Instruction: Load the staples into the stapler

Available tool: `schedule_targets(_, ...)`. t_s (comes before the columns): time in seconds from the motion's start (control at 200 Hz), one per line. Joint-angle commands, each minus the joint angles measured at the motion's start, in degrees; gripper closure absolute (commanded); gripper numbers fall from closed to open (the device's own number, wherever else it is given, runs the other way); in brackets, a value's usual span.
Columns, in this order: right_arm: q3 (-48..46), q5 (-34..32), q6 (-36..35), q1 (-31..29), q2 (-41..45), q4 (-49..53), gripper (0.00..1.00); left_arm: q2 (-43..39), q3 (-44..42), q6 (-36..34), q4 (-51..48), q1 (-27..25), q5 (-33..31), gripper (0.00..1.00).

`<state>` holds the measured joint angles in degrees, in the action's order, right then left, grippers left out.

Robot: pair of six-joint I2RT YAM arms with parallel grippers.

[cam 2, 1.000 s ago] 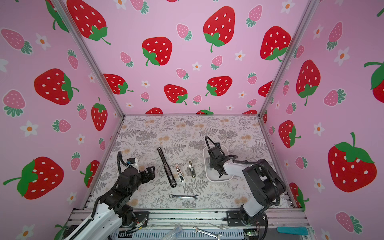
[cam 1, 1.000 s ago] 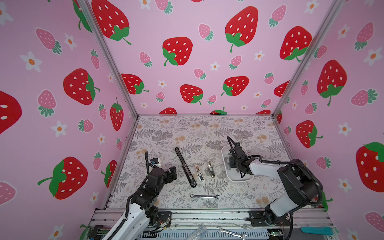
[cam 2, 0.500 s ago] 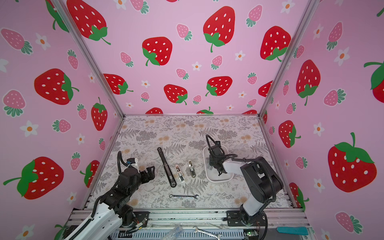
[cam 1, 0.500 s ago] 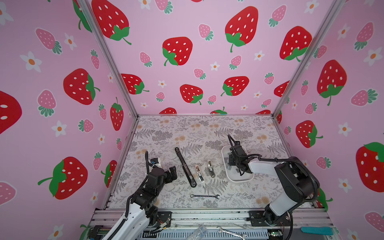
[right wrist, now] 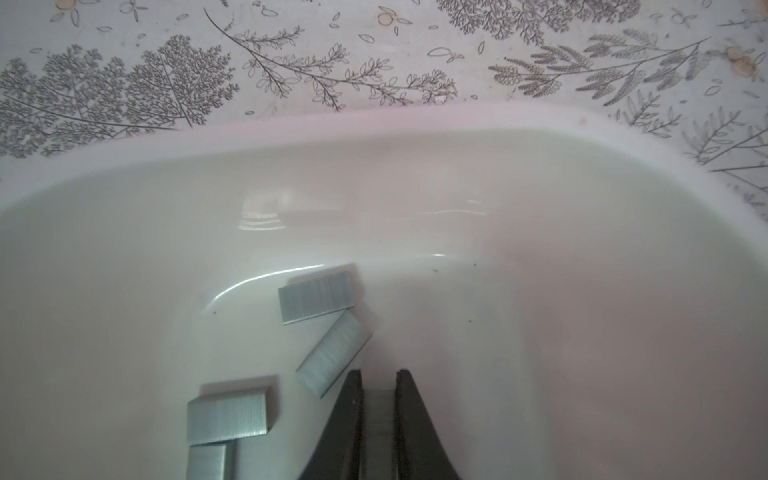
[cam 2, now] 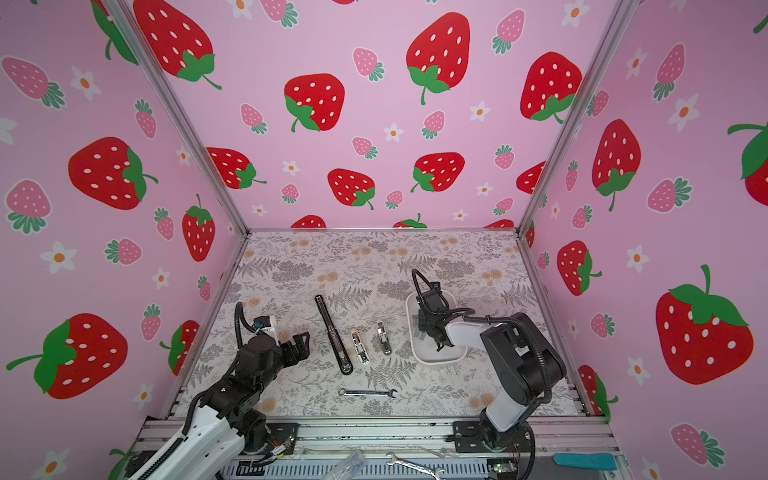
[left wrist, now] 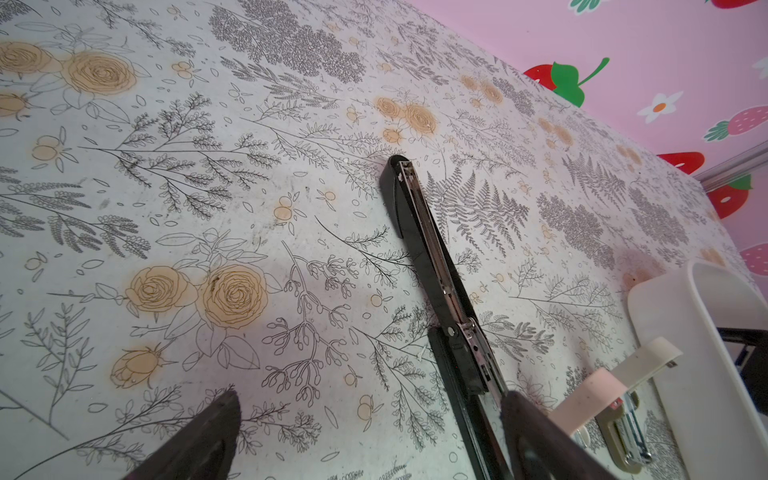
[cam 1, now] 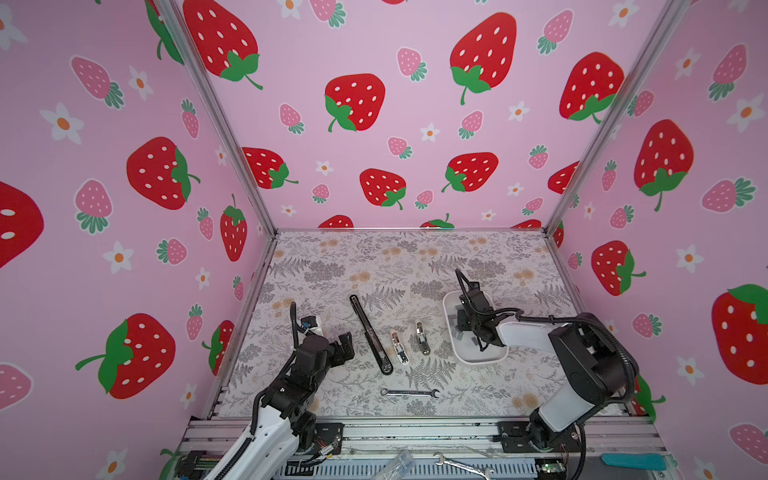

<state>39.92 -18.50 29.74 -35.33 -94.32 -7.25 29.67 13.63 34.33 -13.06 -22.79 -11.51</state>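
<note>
The right claw [right wrist: 379, 376] is clamped on one flat, grey, finely ribbed strip of staples [right wrist: 378, 415] in the white tray [right wrist: 374, 166], where four more strips lie loose. The left claw [cam 1: 345, 345] stands wide apart beside one long black stapler [cam 1: 369, 332].

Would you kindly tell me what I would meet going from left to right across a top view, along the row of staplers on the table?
left gripper → long black opened stapler → small white mini stapler → small silver mini stapler → white rounded plastic tray
</note>
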Motion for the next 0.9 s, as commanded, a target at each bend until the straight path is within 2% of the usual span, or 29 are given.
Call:
schedule_targets(0.0,-0.93,0.99,-0.29,0.37,0.88,3.14,0.85,-0.27,1.18,0.39,0.03,-0.15,-0.40,0.01)
schedule_targets(0.26,-4.18,1.19,-0.47,0.37,11.35,3.25,0.86,-0.48,1.09,2.08,-1.02,-0.09,5.04,0.01)
schedule_targets(0.515,-8.64,1.84,-0.04,-1.72,24.44,2.88,0.88,-4.14,2.41,5.56,-8.76,-0.23,7.96,0.01)
schedule_targets(0.595,-9.36,1.75,0.03,-3.26,28.17,3.02,0.89,-5.96,1.93,6.27,-10.11,-0.23,11.61,0.01)
schedule_targets(0.715,-10.29,1.27,-0.11,-6.44,33.39,2.69,0.89,-9.14,0.82,6.01,-11.88,-0.23,11.48,0.01)
schedule_targets(0.895,-11.49,-1.18,-1.27,-13.43,39.14,1.72,0.89,-12.72,-1.13,4.43,-9.21,-0.31,12.56,0.01)
